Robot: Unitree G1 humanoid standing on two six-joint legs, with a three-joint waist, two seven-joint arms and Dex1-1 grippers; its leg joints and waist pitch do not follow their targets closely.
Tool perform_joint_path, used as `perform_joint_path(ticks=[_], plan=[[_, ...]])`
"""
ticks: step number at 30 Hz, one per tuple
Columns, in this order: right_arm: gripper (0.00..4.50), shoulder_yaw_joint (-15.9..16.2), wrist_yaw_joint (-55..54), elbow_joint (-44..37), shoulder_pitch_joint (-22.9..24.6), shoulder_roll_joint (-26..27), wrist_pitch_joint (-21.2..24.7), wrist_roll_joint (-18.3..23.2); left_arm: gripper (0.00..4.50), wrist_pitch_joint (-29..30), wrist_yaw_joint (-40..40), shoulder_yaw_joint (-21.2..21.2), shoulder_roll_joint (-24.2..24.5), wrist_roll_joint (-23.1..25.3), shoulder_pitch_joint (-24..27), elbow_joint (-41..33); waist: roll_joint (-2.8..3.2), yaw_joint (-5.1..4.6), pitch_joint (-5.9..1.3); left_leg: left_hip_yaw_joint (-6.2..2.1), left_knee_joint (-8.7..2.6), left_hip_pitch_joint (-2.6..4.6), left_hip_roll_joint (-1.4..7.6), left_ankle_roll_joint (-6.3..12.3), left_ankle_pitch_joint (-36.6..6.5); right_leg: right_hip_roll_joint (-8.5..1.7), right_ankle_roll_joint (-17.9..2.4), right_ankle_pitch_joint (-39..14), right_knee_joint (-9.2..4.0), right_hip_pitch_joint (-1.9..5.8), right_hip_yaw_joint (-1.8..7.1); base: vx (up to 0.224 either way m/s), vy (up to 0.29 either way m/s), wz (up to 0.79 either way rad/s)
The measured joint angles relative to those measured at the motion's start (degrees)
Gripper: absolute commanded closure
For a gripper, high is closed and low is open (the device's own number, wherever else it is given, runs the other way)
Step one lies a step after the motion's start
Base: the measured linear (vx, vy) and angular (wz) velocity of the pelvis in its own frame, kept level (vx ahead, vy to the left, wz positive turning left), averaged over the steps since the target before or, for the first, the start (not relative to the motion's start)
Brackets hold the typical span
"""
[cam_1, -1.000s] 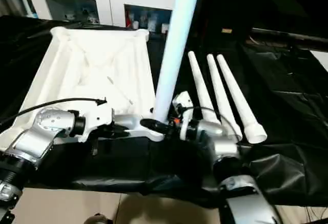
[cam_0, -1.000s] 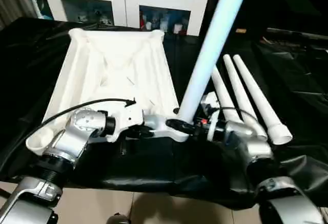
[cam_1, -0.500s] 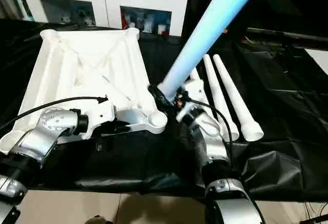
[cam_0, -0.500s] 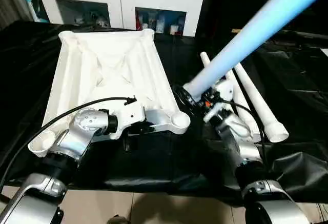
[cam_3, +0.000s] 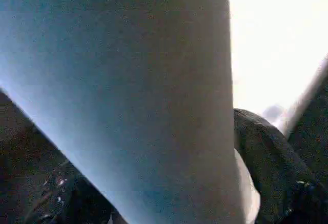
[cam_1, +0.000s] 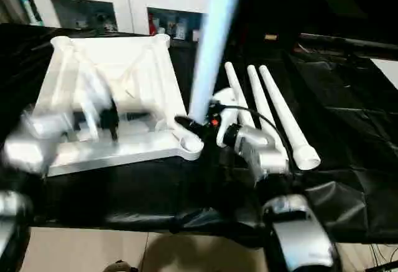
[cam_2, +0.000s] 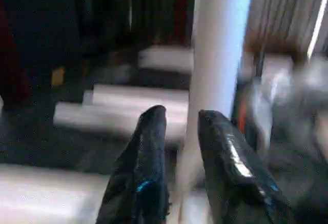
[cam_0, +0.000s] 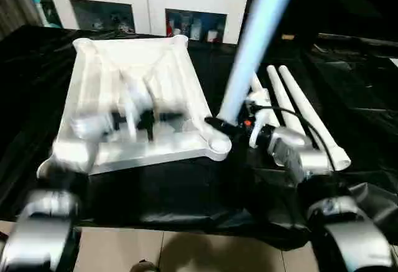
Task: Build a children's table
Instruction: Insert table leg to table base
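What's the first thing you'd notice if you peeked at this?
A long white leg standing almost upright, held near its foot by the right gripper beside the near right corner socket of the upside-down white tabletop. Three more legs lie side by side on the black cloth.

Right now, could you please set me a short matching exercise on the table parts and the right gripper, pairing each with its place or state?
Things:
1. table top
2. held leg
3. three spare legs
4. right gripper

Places or states:
A. lying side by side on the black cloth, on the robot's right
B. lying ribbed side up on the black cloth
C. shut on the lower end of a leg
D. standing nearly upright, its lower end at the top's near right corner socket

Pairs: 1-B, 2-D, 3-A, 4-C
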Motion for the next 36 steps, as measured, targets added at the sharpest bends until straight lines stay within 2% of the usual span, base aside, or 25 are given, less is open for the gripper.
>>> perform_joint_path(ticks=[2,5,11,15,20,22,24,27,31,33,36], plan=[[1.72,2.04,1.73,-2.81,-0.21,0.03,4.37,0.23,2.78,5.04,0.97,-0.11,-2.71,-2.87,-2.1,-3.04,-0.01,0.26,0.0,0.01,0.01,-0.02,0.0,0.05,-0.02,0.0,0.0,0.0,-0.05,-0.01,0.0,0.0,0.0,0.0],[1.72,2.79,2.57,-4.63,-0.36,-0.29,7.86,1.38,2.62,8.99,1.02,-0.3,-3.94,-5.17,-2.49,-4.98,-0.01,0.36,0.0,0.01,0.0,-0.02,0.01,0.04,-0.02,0.02,0.0,0.0,-0.05,-0.03,-0.01,0.0,0.0,0.0],[1.72,2.97,2.07,-6.34,0.51,0.0,10.56,1.31,2.19,11.29,2.08,-0.76,-5.29,-5.58,-1.31,-5.1,0.0,0.38,0.0,-0.01,0.0,-0.01,0.02,-0.01,0.01,0.03,0.01,0.01,0.0,-0.03,-0.02,0.0,0.0,0.0],[1.72,4.26,2.08,-8.95,0.78,-0.3,12.41,1.04,1.82,11.16,4.41,-2.31,-5.89,-3.52,-0.98,-5.49,0.0,0.84,0.0,-0.02,0.01,-0.03,0.02,0.0,0.01,0.02,0.02,0.01,-0.04,-0.02,-0.02,0.0,0.0,0.0],[1.72,5.32,1.41,-9.87,0.77,-0.29,13.58,0.99,1.44,12.48,6.64,-2.36,-7.23,-3.98,-0.52,-6.83,0.0,0.93,0.0,-0.02,0.01,-0.01,0.02,-0.02,0.02,0.02,0.02,0.01,-0.02,-0.01,-0.02,0.0,0.0,0.0],[1.72,5.31,1.03,-9.87,0.77,-0.3,13.73,0.99,1.95,12.92,7.54,-1.78,-7.27,-4.1,-0.57,-6.81,0.0,0.92,0.0,-0.03,0.01,0.0,0.02,-0.04,0.02,0.02,0.03,0.02,-0.01,-0.02,-0.02,0.0,0.0,0.0],[1.72,5.1,0.85,-10.14,0.78,-0.33,14.06,1.02,1.88,13.57,8.02,-1.18,-7.31,-4.59,-0.67,-6.8,0.0,0.91,0.0,-0.03,0.01,-0.01,0.01,-0.04,0.03,0.02,0.03,0.02,-0.01,-0.02,-0.02,0.0,0.0,0.0],[1.72,4.74,0.5,-11.31,0.78,-0.49,14.05,1.07,2.36,14.14,8.6,-0.25,-7.78,-5.49,-1.02,-6.75,0.0,0.93,0.0,-0.03,0.01,-0.01,0.01,-0.04,0.03,0.02,0.03,0.02,-0.01,-0.02,-0.02,0.0,0.0,0.0],[1.72,3.68,0.95,-12.16,0.85,-0.4,12.87,1.75,2.33,14.63,11.37,1.61,-7.76,-5.68,-2.33,-5.77,0.0,0.93,0.0,-0.04,0.01,0.0,0.01,-0.04,0.03,0.02,0.03,0.02,-0.02,-0.01,-0.02,0.0,0.0,0.0],[1.72,3.55,0.89,-12.14,0.86,-0.31,12.82,1.99,2.55,14.69,12.08,1.64,-7.98,-5.69,-2.33,-6.0,0.0,0.93,0.0,-0.04,0.0,0.0,0.01,-0.04,0.03,0.02,0.03,0.02,-0.03,0.0,-0.01,0.0,0.0,0.0],[1.72,3.21,0.85,-12.05,0.86,-0.08,12.82,2.16,2.61,14.68,12.88,1.75,-7.97,-5.56,-2.33,-6.1,0.0,0.95,0.0,-0.04,0.01,-0.01,0.01,-0.04,0.03,0.02,0.03,0.02,-0.02,0.0,-0.02,0.0,0.0,0.0]])
